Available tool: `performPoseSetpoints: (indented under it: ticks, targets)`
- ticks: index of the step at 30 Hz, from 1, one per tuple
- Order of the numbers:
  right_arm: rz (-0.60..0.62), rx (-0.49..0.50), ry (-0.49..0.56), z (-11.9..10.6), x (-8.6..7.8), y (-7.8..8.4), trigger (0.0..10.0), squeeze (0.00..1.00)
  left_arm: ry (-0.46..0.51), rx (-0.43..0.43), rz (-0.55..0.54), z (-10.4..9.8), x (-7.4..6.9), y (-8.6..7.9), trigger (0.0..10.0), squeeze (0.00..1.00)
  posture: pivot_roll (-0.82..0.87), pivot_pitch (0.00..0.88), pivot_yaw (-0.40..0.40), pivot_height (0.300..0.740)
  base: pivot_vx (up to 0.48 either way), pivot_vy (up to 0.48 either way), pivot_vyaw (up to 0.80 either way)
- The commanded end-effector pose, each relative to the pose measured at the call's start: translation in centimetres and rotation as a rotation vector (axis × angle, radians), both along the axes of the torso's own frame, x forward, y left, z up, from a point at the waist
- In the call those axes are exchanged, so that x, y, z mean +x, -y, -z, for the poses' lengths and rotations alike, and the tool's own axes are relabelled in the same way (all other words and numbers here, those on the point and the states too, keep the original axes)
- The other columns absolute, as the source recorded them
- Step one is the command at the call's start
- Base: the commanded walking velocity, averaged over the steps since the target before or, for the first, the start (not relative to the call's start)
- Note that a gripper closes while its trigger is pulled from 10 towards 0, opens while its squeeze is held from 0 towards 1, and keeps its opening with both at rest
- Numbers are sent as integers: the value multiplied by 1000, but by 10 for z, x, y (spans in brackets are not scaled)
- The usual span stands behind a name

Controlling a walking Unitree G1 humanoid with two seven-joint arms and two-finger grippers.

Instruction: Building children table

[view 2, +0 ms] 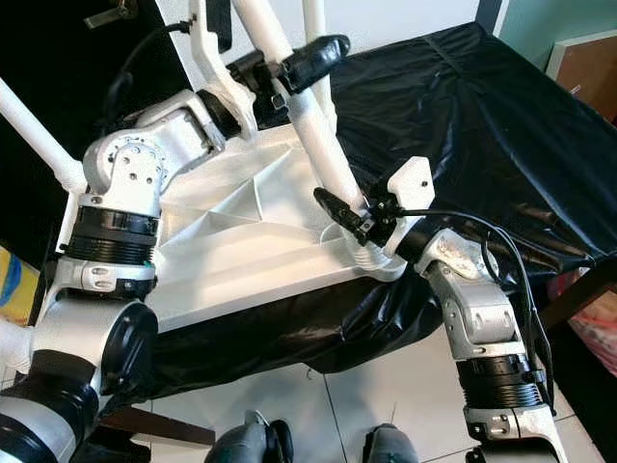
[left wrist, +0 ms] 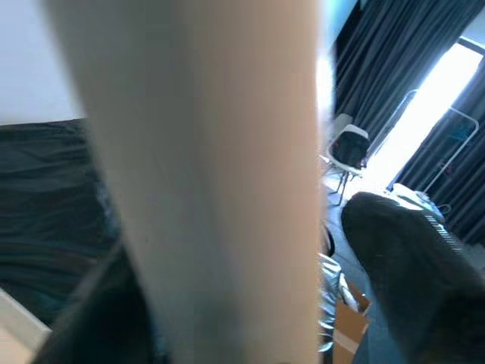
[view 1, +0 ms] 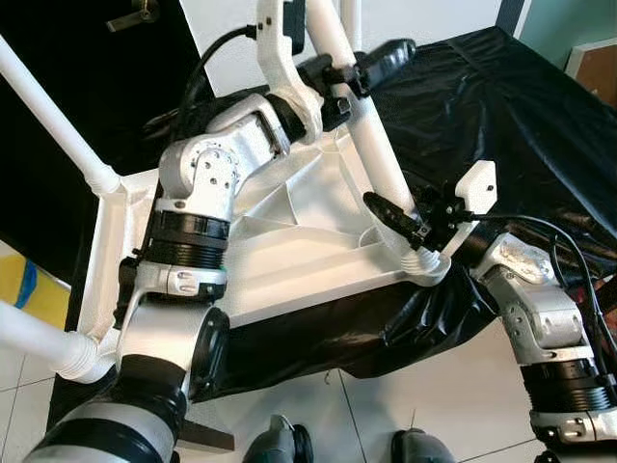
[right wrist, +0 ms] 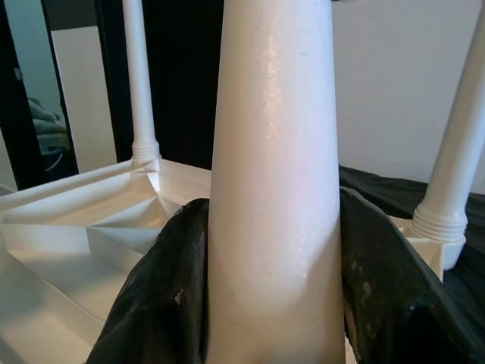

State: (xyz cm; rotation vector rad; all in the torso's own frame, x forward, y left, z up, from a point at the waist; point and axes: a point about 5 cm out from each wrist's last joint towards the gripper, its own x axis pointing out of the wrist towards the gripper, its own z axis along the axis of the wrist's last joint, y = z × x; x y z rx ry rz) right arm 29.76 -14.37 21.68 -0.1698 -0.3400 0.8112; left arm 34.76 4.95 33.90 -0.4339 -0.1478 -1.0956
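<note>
Left eye view: upturned white plastic tabletop point(view 1: 289, 260), ribbed underside up, lying on a black plastic sheet point(view 1: 501, 116) spread over a raised surface. Nearest white table leg point(view 1: 371, 145) standing tilted in the corner socket point(view 1: 424, 262) on the robot's right. Left gripper point(view 1: 362, 69) high up on that leg, black fingers clasped round it. Right gripper point(view 1: 400, 224) low on the same leg, just above the threaded socket, fingers pressed to either side. Further white legs at the tabletop's left corners point(view 1: 58, 130), one near the bottom edge point(view 1: 39, 342). Pale floor tiles point(view 1: 434, 386) below, with the robot's dark feet point(view 1: 280, 446).

Right eye view: same arrangement. Left gripper point(view 2: 299, 60) wrapped on the upper leg point(view 2: 323, 145), right gripper point(view 2: 349, 217) at its base beside the socket. Silver right arm point(view 2: 477, 328) bent up from below, black cable looping past it.

Left wrist view: blurred pale leg point(left wrist: 204, 174) very close, a dark finger point(left wrist: 417, 273) beside it. Dark curtains point(left wrist: 394, 68) and a bright window behind.

Right wrist view: both black fingers point(right wrist: 163, 296) closed snugly against the white leg point(right wrist: 276, 182), one on each side. Ribbed tabletop underside point(right wrist: 83, 235) beyond, with two more fitted legs, one by a dark doorway point(right wrist: 140, 83), one at the near corner point(right wrist: 455, 167).
</note>
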Motion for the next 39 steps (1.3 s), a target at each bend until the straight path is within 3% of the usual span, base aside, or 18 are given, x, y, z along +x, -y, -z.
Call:
performPoseSetpoints:
  ticks: [1, 11, 12, 13, 16, 17, 23, 24, 27, 32, 39]
  targets:
    - [-26, 1, 20, -2, 0, -6, 10000, 0, 111, -24, 183, -9, -10, -1, 0, 0, -79, 57, 130, 740, 0, 0, 0]
    - [58, 64, -22, -5, 12, -8, 10000, 0, 173, 11, 211, -15, -22, 1, 0, 0, -70, 50, 113, 740, 0, 0, 0]
    - [74, 78, -33, -5, 13, -8, 10000, 710, 178, 12, 224, -15, -25, 3, 0, 0, -70, 49, 109, 740, 0, 0, 0]
    - [80, 87, -36, -6, 14, -8, 10000, 1000, 177, 10, 227, -17, -27, 4, 0, 0, -70, 50, 106, 740, 0, 0, 0]
    - [83, 93, -38, -7, 14, -7, 10000, 1000, 177, 9, 229, -19, -27, 5, 0, 0, -70, 50, 105, 740, 0, 0, 0]
    - [80, 103, -40, -8, 13, -8, 10000, 1000, 185, 6, 236, -23, -30, 6, 10000, 0, -72, 51, 103, 740, 0, 0, 0]
    - [84, 103, -35, -11, 13, -14, 10000, 1000, 277, 11, 236, -40, -41, 10, 10000, 0, -75, 53, 99, 740, 0, 0, 0]
    - [101, 88, -36, -11, 13, -17, 10000, 0, 315, 31, 215, -41, -44, 11, 10000, 0, -76, 54, 100, 740, 0, 0, 0]
    - [171, 74, -62, -7, 18, -23, 10000, 0, 390, 80, 166, -40, -47, 16, 10000, 0, -69, 59, 99, 740, 0, 0, 0]
    - [262, 72, -99, -2, 25, -27, 10000, 0, 432, 112, 125, -37, -48, 20, 10000, 0, -65, 63, 96, 740, 0, 0, 0]
    - [304, 36, -110, 3, 31, -40, 10000, 0, 437, 133, 107, -33, -48, 22, 10000, 0, -55, 61, 91, 740, 0, 0, 0]
